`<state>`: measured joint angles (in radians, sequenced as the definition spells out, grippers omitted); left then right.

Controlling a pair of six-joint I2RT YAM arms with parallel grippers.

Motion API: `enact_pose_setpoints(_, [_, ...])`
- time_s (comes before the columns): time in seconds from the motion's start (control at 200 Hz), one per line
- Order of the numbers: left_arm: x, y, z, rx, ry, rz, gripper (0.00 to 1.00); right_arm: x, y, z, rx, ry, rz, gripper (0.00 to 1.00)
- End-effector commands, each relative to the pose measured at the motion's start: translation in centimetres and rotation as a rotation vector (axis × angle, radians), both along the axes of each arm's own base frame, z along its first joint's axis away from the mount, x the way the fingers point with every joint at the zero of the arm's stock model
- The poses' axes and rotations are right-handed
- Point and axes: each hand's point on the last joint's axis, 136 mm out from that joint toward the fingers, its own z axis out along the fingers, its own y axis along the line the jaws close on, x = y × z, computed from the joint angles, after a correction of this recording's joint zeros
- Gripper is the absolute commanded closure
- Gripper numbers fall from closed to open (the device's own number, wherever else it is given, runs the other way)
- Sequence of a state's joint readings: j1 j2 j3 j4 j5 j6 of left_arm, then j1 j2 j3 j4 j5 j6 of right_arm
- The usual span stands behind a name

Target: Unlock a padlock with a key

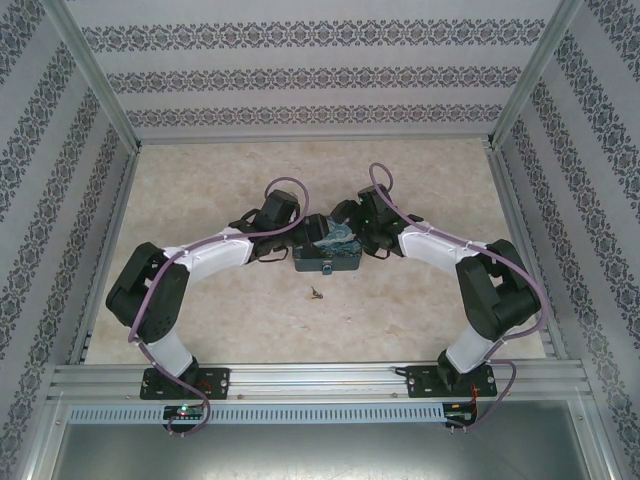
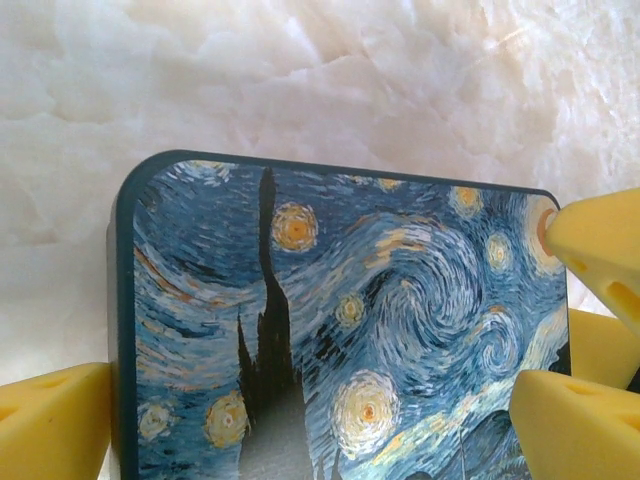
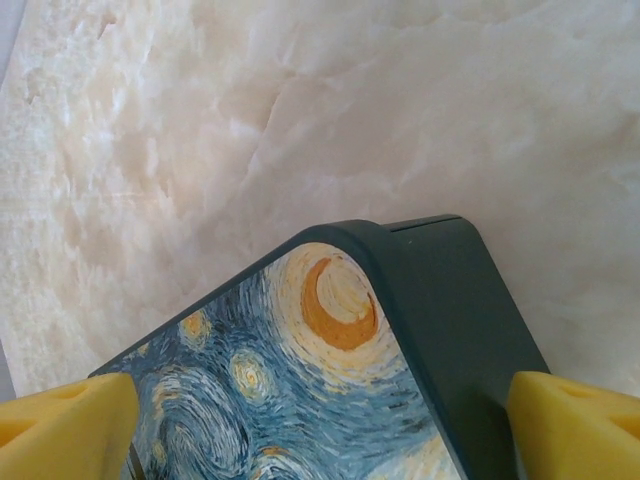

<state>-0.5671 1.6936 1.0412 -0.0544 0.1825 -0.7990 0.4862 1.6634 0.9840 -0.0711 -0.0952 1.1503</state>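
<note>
Yellow fingertips of your left gripper stand as far apart as they go, one at each bottom corner of the left wrist view, with the painted tin between them. The left pad sits right against the tin's dark left edge and the right pad overlaps the lid's near right part. You cannot tell from here whether either pad presses on the metal. A third yellow tip pokes in from the right edge beside the lid's far corner, and you cannot tell whose it is. Your right gripper is spread just as wide in the right wrist view. Its fingers straddle a rounded corner of the same tin: one pad lies over the swirled lid at lower left, and the other is close against the plain teal side wall at lower right. Neither gripper is carrying anything. From the top camera you see both arms bent inward so that their wrists meet over the tin near the middle of the pale marble-patterned table. The padlock shows as a tiny blue spot on the tin's near face, too small to tell how its shackle stands. The key lies loose on the table just in front of the tin, a small dark sliver apart from both grippers
</note>
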Motion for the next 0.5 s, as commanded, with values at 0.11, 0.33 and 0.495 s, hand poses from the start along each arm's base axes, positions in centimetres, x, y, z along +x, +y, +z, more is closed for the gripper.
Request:
enact_pose_setpoints(0.11, [1.5,-2.1,2.1,-0.081,-0.063,-0.063,0.01,0.7,1.4,0.8,0.076,-0.009,0.010,0.05])
enact_pose_setpoints(0.33, [1.5,-0.9,2.1,-0.060,-0.070,-0.029,0.01,0.5,-1.9,1.3,-0.010,-0.027,-0.043,0.02])
enact_pose_setpoints(0.495, [1.7,1.7,2.6,-0.040,-0.079,0.023,0.01,0.1,-5.3,1.8,-0.077,-0.004,-0.062,0.02])
